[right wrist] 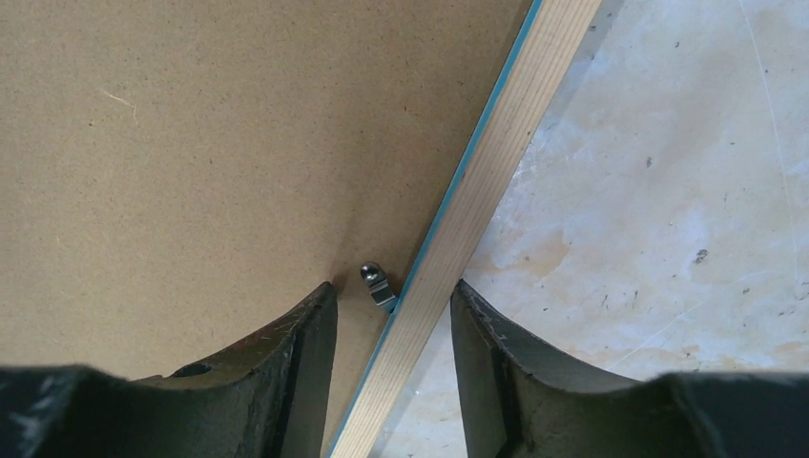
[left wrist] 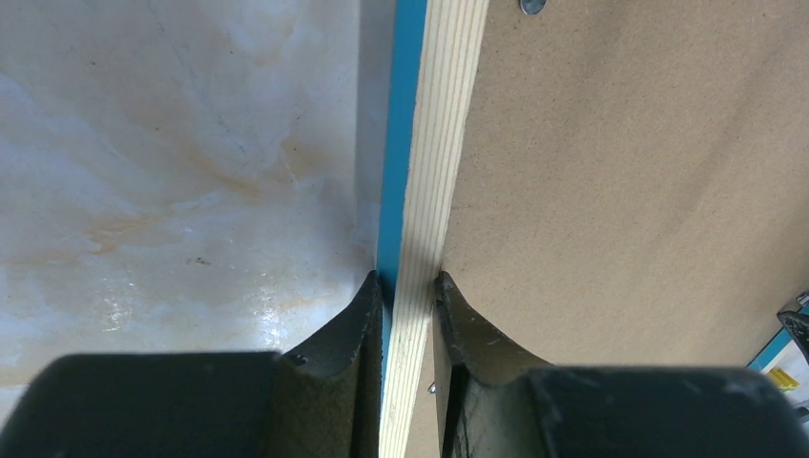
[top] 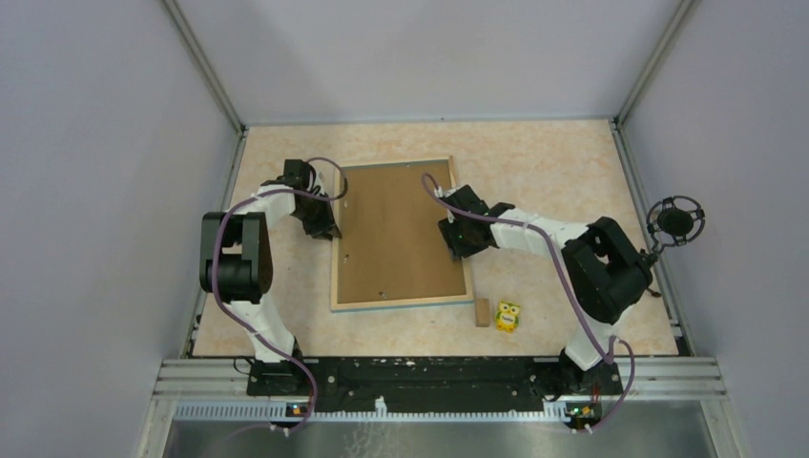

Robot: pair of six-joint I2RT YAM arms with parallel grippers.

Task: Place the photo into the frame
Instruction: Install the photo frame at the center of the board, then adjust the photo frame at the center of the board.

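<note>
The frame (top: pixel 401 303) lies face down on the table, its light-wood rim around a plain brown backing board (top: pixel 401 234). The photo is hidden. My left gripper (top: pixel 329 229) is at the frame's left side. In the left wrist view it (left wrist: pixel 408 281) is shut on the wood rail (left wrist: pixel 434 143), one finger on the blue outer edge and one on the board side. My right gripper (top: pixel 458 250) is at the right side. In the right wrist view it (right wrist: pixel 393 286) is open and straddles the right rail (right wrist: pixel 496 153), with a small metal clip (right wrist: pixel 377 284) between its fingers.
A small yellow owl toy (top: pixel 508 316) and a little brown block (top: pixel 482 312) sit just off the frame's near right corner. A round black device on a stand (top: pixel 675 221) is at the table's right edge. Grey walls enclose three sides.
</note>
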